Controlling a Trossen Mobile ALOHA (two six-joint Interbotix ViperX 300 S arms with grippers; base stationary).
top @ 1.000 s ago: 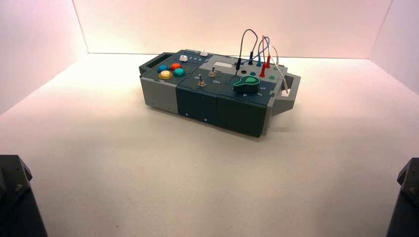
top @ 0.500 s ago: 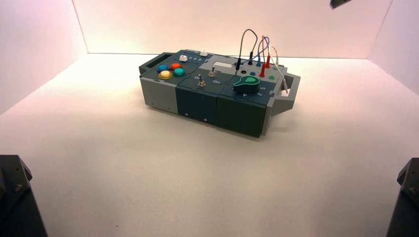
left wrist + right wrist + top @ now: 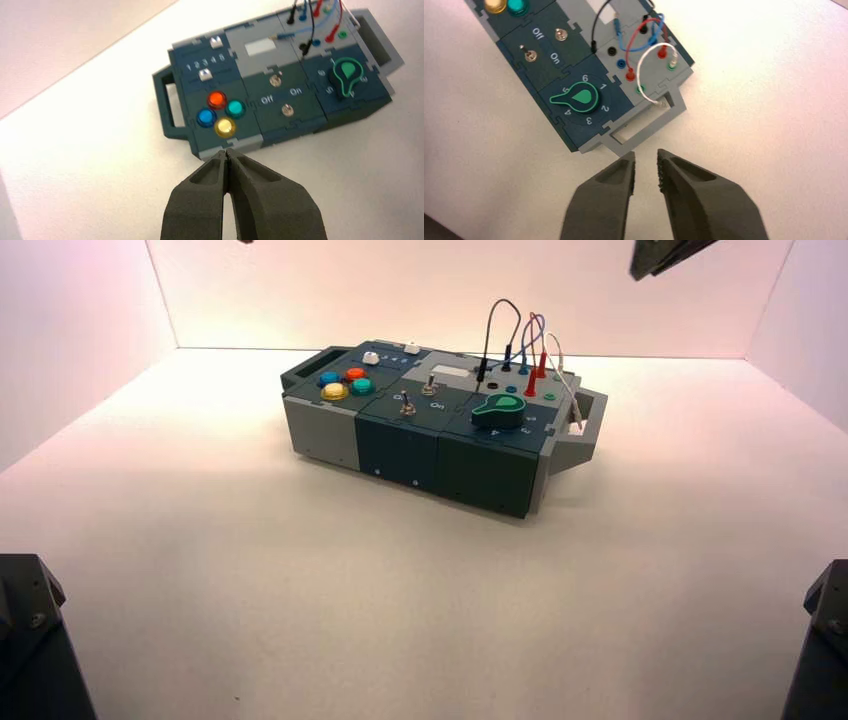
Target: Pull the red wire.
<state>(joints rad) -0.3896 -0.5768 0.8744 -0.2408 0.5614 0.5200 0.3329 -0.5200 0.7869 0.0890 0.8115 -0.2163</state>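
Grey handle (image 3: 651, 125) edges the box near the right gripper (image 3: 646, 156), fingers parted, holding nothing.

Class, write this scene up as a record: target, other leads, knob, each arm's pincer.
target: red wire, both plugs seated in red sockets
other leads: black, blue, white
knob: green-edged, pointer between 4 and 5
right pincer: open, in the air, holding nothing
left pincer: shut, idle above the table

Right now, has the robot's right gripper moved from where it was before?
Yes, the right gripper came down into view against the back wall.
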